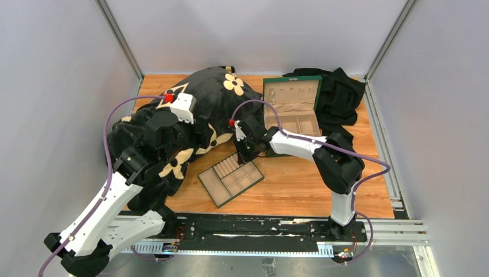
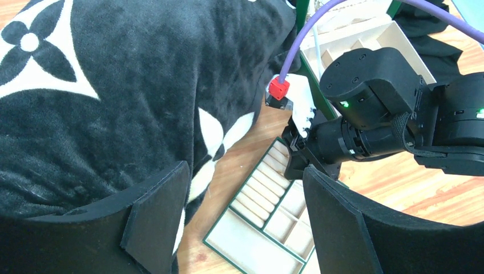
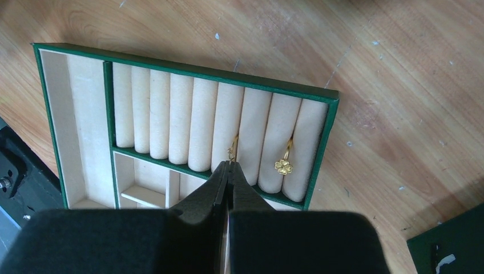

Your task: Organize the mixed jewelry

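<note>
- Step in hand, by the look of it: seating a thin gold-coloured ring (image 3: 232,149) in a groove between two beige padded rolls of the flat green tray with beige compartments (image 3: 182,68).
- Right gripper (image 3: 228,166): pressed together, tips right at the ring's near edge; cannot tell whether pinching it or only touching.
- To do it well: press straight down along the groove, keep the tips centred over the gap, and avoid dragging sideways across the rolls. Ease apart only once the ring is firmly lodged.
- Lodged two grooves to the right in the wrist view: a small gold piece with a four-leaf-clover charm (image 3: 283,166). Keep clear of it when backing out.
- Left gripper (image 2: 245,220): spread wide, nothing between the fingers, hovering over the black plush blanket with cream flower motifs (image 2: 114,103).
- Nearby in the overhead view: open green box with beige lining (image 1: 291,107) just beside the right arm, crumpled black cloth (image 1: 343,92) beyond it, bare wooden tabletop (image 1: 300,190) around the tray.
- In the way, possibly: the blanket's edge close to the tray's left side, and the box right beside the wrist; little room for wide swings.
- A silvery chain to be seen in the open box's lid.
</note>
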Robot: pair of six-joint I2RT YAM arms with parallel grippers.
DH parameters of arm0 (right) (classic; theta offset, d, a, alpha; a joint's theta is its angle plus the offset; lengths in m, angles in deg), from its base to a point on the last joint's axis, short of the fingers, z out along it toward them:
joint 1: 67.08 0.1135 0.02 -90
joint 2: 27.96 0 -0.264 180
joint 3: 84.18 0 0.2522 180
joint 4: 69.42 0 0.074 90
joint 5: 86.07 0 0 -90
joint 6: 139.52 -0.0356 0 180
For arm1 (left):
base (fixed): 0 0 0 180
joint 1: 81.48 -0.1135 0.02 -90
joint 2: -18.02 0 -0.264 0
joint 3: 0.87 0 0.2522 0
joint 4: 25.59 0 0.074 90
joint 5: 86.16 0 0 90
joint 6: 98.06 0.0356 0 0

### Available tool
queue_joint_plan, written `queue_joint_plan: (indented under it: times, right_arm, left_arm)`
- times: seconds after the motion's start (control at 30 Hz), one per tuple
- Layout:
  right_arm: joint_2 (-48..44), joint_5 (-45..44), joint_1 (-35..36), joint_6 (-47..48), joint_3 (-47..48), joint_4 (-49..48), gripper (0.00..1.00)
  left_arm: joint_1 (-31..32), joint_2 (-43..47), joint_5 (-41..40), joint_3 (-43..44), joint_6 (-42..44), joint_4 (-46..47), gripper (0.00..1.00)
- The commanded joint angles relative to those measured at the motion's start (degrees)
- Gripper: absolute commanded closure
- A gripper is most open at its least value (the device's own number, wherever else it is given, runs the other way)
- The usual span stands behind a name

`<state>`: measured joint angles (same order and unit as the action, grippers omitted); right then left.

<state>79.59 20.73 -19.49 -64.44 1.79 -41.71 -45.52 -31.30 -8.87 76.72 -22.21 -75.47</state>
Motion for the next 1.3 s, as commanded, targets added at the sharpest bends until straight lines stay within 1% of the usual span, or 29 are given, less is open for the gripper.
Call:
queue_joint_plan:
  times: [0.0,0.9,1.27]
  right_arm:
    - [1.6,-1.0,0.6,0.8,0.8,1.9,1.0]
    - [4.7,-3.5,0.6,0.5,2.4,3.1,1.0]
    - [4.2,-5.8,0.6,0.3,0.5,3.9,1.0]
  left_arm:
    - [-0.3,0.3,-0.8,-0.6,-0.2,0.5,0.22]
    - [-0.3,0.0,-1.5,-0.8,0.6,0.8,0.22]
    - [-0.3,-0.6,-1.2,-0.5,0.8,0.9,0.22]
